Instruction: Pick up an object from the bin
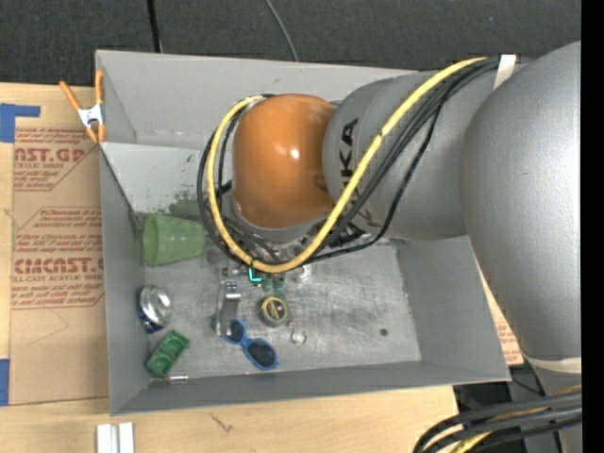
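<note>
Low over the floor of the grey metal bin (453,340), hanging with the gripper (228,310) just beside a small round brass-and-black disc (274,310) and near a blue plastic piece (255,350), both lying loose. Being unable to tell whether clenched or released. Apparently lifting nothing yet, so leaving the whole pick to do.

Bin (377,300): grey sheet metal, matt, floor scuffed and scratched.
Green cup (173,239): translucent plastic, smooth, slightly frosted.
Crushed can (154,307): thin metal, shiny silver and blue, creased.
Small green piece (167,354): glossy plastic, ribbed.
Blue piece (253,345): smooth, shiny plastic.
Orange cover (278,159) on wrist: smooth, glossy, highlight on dome.
Arm shell (528,206): smooth grey, satin sheen.
Yellow cable (377,149): smooth jacket.
</note>
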